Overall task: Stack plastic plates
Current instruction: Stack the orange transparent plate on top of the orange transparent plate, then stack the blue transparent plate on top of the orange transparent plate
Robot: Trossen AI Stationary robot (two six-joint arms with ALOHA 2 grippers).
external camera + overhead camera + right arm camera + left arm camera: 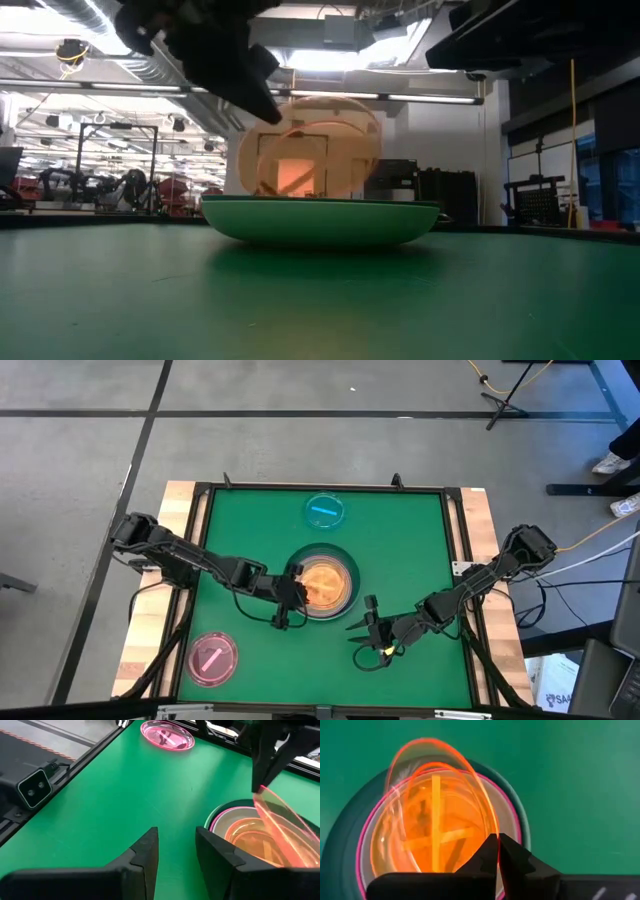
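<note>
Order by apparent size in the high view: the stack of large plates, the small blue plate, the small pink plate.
1. Stack of large round plastic plates, clearly largest.
2. Small translucent pink plate.
3. Small translucent blue plate, smallest.

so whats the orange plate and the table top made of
The orange plate, pinched at its rim by the left gripper, looks like thin glossy see-through plastic: the stack shows through it. The table top looks like matte green felt or mat, with no glare.

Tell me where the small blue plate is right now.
In the high view the small blue plate lies flat on the green table near its far edge, about centre, apart from the stack of large plates and from both grippers.
</note>
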